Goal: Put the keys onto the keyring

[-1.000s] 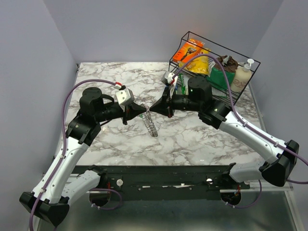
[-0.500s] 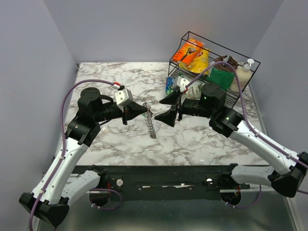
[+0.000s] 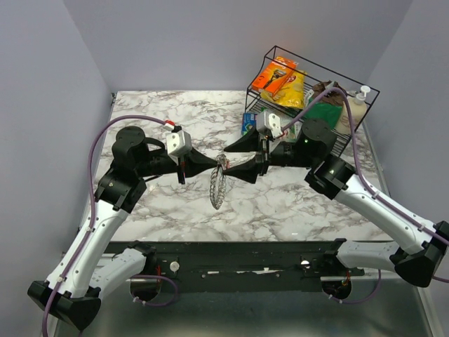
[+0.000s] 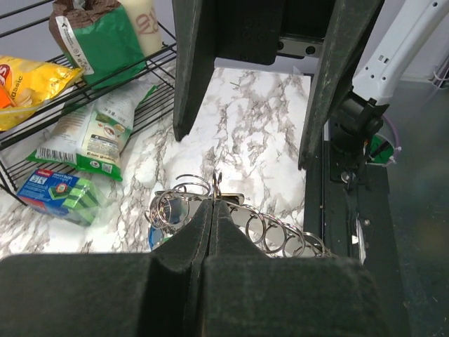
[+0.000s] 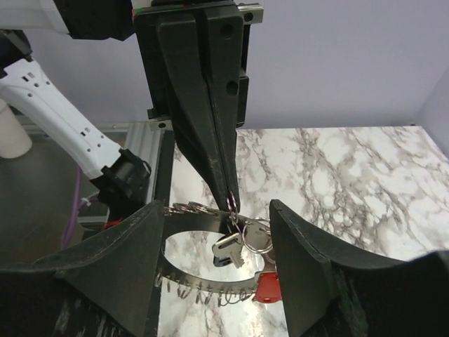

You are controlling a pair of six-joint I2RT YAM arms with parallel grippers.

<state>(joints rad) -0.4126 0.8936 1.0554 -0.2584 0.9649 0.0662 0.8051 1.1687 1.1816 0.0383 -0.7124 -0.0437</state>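
Note:
The keyring (image 3: pixel 218 184), a silver loop edged with many small split rings, hangs in the air over the middle of the table. My left gripper (image 3: pixel 216 163) is shut on its top edge, the tips (image 4: pixel 212 205) pressed together. From the other side, my right gripper (image 3: pixel 229 161) stands open with one finger on each side of that same top part, touching nothing. In the right wrist view the keyring (image 5: pixel 189 279) carries a silver key (image 5: pixel 230 249) and a red-headed key (image 5: pixel 265 286) between the open right gripper (image 5: pixel 217 207). A blue key head (image 4: pixel 156 239) shows under the rings.
A black wire rack (image 3: pixel 365 90) at the back right holds an orange razor pack (image 3: pixel 277 74), snack bags and a soap bottle (image 3: pixel 358 105). A blue-green pack (image 3: pixel 247 123) lies on the marble table (image 3: pixel 168 119) in front of it. The frame rail (image 3: pixel 238 256) runs along the near edge.
My right gripper opened, drew back to the right, then came in again and now straddles the keyring's top. The keyring turned a little in my left gripper, which stayed shut.

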